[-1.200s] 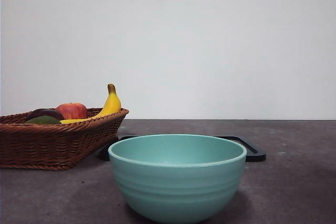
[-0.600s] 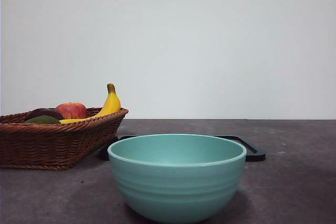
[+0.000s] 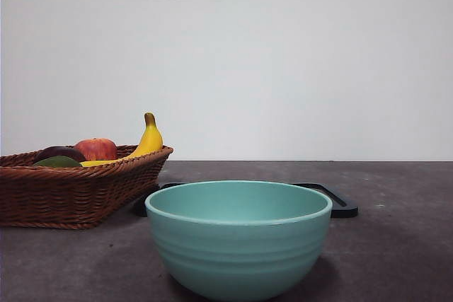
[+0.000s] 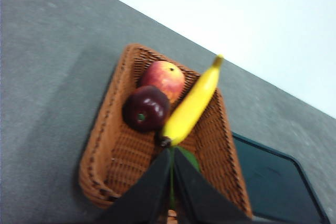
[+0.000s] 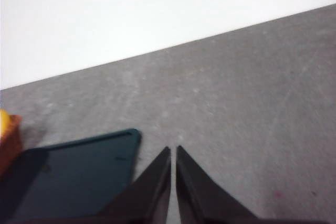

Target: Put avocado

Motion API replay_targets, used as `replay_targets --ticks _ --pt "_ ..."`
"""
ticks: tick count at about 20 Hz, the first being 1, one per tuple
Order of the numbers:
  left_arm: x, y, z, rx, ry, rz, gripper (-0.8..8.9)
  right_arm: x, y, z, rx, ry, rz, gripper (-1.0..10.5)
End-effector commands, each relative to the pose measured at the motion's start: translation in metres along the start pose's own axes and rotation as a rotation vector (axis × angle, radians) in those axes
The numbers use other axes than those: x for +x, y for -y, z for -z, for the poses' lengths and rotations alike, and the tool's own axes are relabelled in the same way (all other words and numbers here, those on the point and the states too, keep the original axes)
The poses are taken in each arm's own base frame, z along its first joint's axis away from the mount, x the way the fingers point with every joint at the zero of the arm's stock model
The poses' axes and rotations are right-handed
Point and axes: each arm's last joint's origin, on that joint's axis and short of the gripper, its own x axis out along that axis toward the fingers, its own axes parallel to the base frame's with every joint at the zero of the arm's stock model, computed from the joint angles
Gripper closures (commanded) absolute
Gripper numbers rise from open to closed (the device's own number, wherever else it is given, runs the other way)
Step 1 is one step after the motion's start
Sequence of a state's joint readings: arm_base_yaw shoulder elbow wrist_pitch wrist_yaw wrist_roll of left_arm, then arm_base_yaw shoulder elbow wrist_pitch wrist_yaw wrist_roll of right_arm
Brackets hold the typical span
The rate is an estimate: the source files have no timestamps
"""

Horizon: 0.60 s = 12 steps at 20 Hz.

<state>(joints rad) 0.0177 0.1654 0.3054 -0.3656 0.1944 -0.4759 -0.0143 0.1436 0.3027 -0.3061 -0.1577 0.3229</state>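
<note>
The avocado [image 3: 58,163] is dark green and lies in the brown wicker basket [image 3: 71,192] at the left of the front view. In the left wrist view only a green sliver of the avocado [image 4: 190,158] shows behind my jaws, inside the basket [image 4: 102,145]. My left gripper [image 4: 172,153] is shut and empty, raised short of the basket, on its near side. My right gripper [image 5: 173,150] is shut and empty above bare table. Neither arm shows in the front view.
The basket also holds a red apple [image 3: 96,149], a dark maroon fruit [image 3: 61,152] and a banana [image 3: 145,143]. A teal bowl [image 3: 239,238] stands in front at the middle. A black tray [image 3: 333,201] lies behind it, and shows in the right wrist view [image 5: 73,174].
</note>
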Motion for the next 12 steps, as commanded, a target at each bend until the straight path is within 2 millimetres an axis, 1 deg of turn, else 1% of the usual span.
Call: replay_targets --ticks 1,7,12 --pt "-0.003 0.011 -0.018 0.067 -0.034 0.016 8.04 -0.005 -0.009 -0.023 -0.015 -0.009 -0.031 9.4" --pt "-0.003 0.030 -0.048 0.125 -0.208 0.070 8.04 -0.005 -0.025 -0.061 -0.065 -0.198 -0.097 9.4" --pt "0.000 0.041 -0.065 0.154 -0.354 0.119 8.04 -0.001 -0.036 -0.082 -0.078 -0.364 -0.155 9.4"
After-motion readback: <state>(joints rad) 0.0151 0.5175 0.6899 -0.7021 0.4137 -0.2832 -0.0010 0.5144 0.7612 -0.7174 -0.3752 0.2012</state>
